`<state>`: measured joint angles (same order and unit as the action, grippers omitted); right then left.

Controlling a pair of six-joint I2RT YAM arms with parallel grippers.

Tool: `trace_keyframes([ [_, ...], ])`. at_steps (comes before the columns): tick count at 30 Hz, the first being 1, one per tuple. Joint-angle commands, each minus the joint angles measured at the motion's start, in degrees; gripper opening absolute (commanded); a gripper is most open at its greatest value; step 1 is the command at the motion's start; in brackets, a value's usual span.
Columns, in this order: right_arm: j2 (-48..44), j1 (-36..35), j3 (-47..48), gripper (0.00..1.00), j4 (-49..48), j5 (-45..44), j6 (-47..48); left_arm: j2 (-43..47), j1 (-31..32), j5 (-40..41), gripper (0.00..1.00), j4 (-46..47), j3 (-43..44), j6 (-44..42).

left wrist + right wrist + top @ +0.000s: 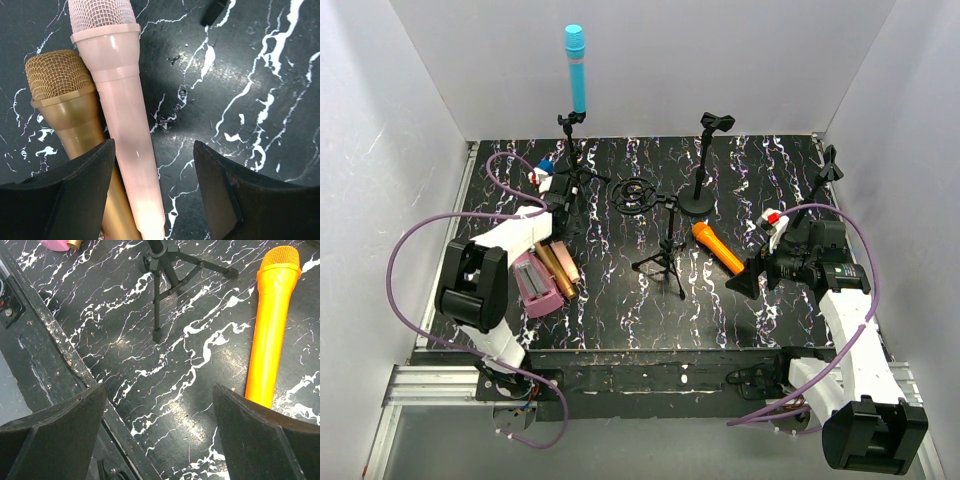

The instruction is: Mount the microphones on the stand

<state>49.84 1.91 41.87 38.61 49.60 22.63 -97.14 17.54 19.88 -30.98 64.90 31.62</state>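
Black marble-look tabletop, white-veined, enclosed by plain white walls. Contents as follows.

Cyan microphone, slim plastic stick with rounded head: upright, head uppermost, clipped into the tall black tripod stand at the back left.

Pale pink microphone, slim plastic stick with mesh head: lying flat at the left of the tabletop. Its handle runs between the fingers of the left claw, nearer the finger on that view's left.

Golden-brown microphone, slim stick with gold mesh head: lying flat, touching the pale pink microphone side by side. Its handle passes behind that same finger.

Flat pink boxy object: just beside the golden-brown microphone, on the side away from the pale pink one.

Orange microphone, slim plastic stick with mesh head: lying flat right of centre, head pointing away from the right claw, handle end just outside one finger.

Low black tripod stand: centre, near the orange microphone.

Round-based black stand: behind centre, topped by a clip.

Thin black stand: right edge, topped by a clip.

Left claw: fingers apart astride the pink handle; contact cannot be told.

Right claw: fingers apart, tabletop showing between them.
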Motion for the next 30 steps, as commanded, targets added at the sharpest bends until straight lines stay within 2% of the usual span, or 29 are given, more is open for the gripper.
trace_keyframes([
  [1, -0.36, 0.37, 1.55, 0.93, -1.7, 0.14, -0.04, -2.08, 0.21, 3.59, 0.62, 1.28, 1.89, 0.11],
  [5, -0.27, 0.64, 1.64, 0.93, -1.7, 0.05, -0.04, -3.93, 0.21, 4.11, 0.59, 1.45, 2.51, 0.38],
  [20, -0.1, 1.25, 1.73, 0.93, -1.52, 0.05, 0.22, -10.34, 0.21, 2.18, 0.59, 1.89, 4.35, 1.25],
  [25, -0.01, 1.51, 1.64, 0.93, -1.43, 0.14, 0.22, -10.44, 0.13, 1.83, 0.48, 2.59, 3.56, 0.99],
  [29, -0.01, 1.69, 1.73, 0.93, -1.35, 0.14, 0.22, -8.86, 0.21, 0.95, 0.25, 2.95, 3.3, 0.2],
  [30, -0.01, 1.87, 1.73, 0.93, -1.43, 0.14, 0.22, -8.07, 0.13, 0.78, 0.23, 3.03, 3.3, -0.06],
])
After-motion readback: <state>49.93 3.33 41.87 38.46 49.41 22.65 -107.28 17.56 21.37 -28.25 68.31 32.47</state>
